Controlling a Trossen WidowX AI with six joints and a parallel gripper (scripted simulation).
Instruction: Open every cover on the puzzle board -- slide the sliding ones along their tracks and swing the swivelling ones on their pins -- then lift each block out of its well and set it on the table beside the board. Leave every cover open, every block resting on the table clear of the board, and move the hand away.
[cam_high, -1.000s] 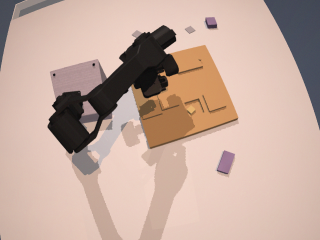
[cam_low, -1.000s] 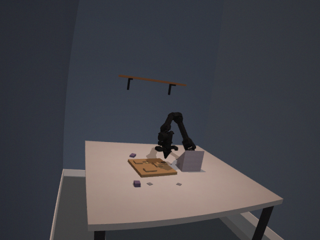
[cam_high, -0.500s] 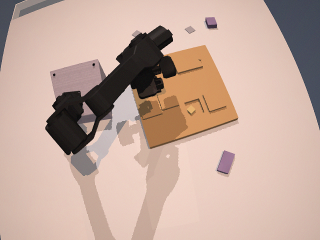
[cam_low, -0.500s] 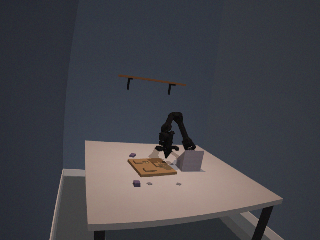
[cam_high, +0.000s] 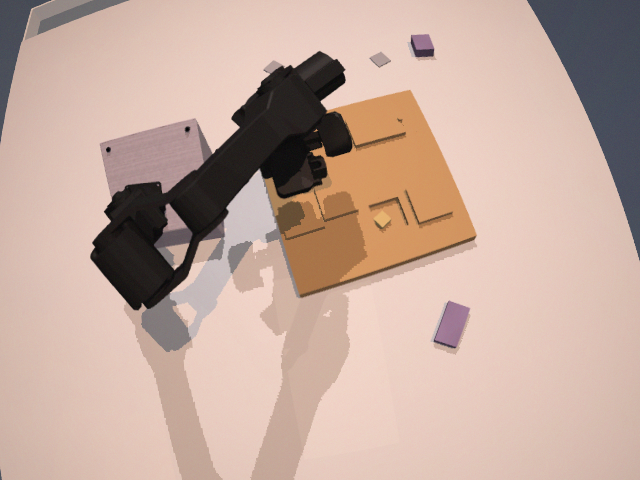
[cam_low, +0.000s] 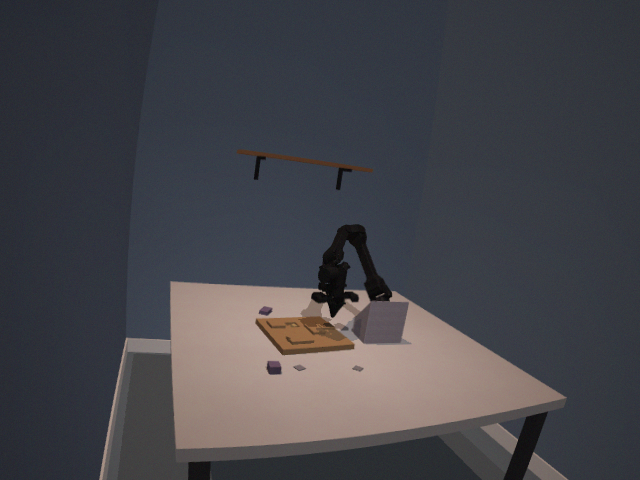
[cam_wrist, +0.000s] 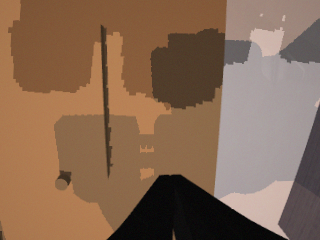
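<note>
The orange puzzle board (cam_high: 439, 170) (cam_low: 330, 343) (cam_wrist: 30, 150) lies flat on the table, with thin stepped edges on its face; which are covers and which are wells is hard to tell. A small yellow piece (cam_high: 382, 220) sits inside an angled edge. A small round peg (cam_wrist: 62, 182) stands on the board in the wrist view. One purple block (cam_high: 422, 45) (cam_low: 274, 367) and one flatter purple block (cam_high: 451, 324) (cam_low: 265, 310) rest on the table, clear of the board. My gripper (cam_low: 333, 315) (cam_wrist: 170, 186) is shut and empty, above the board's side nearest the arm's base. The arm hides part of the board.
A pale purple box (cam_high: 149, 155) (cam_low: 385, 322) stands beside the board, near the arm's base. Two flat grey tiles lie on the table beyond the board, one tile (cam_high: 379, 59) (cam_low: 299, 367) near the purple block and the other tile (cam_high: 271, 66) (cam_low: 357, 368) farther along.
</note>
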